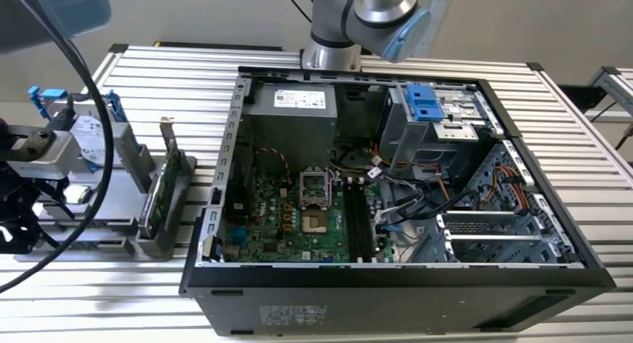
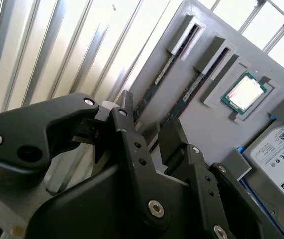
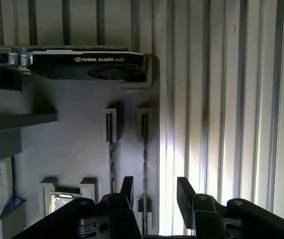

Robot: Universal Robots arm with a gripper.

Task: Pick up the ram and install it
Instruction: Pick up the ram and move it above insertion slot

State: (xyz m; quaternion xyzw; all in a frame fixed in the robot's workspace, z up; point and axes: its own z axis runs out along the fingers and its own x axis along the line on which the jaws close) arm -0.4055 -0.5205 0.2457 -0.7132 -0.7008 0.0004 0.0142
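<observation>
Currently gripper (image 3: 155,195): fingers (image 3: 128,188) spread apart, clasping nothing (first wrist view).
Ram (image 3: 144,149): standing on edge in a slot of the grey holder (image 3: 72,124), just below the gripper, not gripped.
Second stick (image 3: 112,149): neighbouring slot, just beside the ram.
Graphics card (image 3: 82,62): on edge on the holder, well apart from the ram.
Processor (image 2: 243,94): in a holder recess near the sticks.
Computer case (image 1: 396,295): open, on slatted table (image 1: 178,69).

White lettering on graphics card (image 3: 87,62); printed labels on hard drive (image 2: 280,152), power supply (image 1: 292,113).
</observation>
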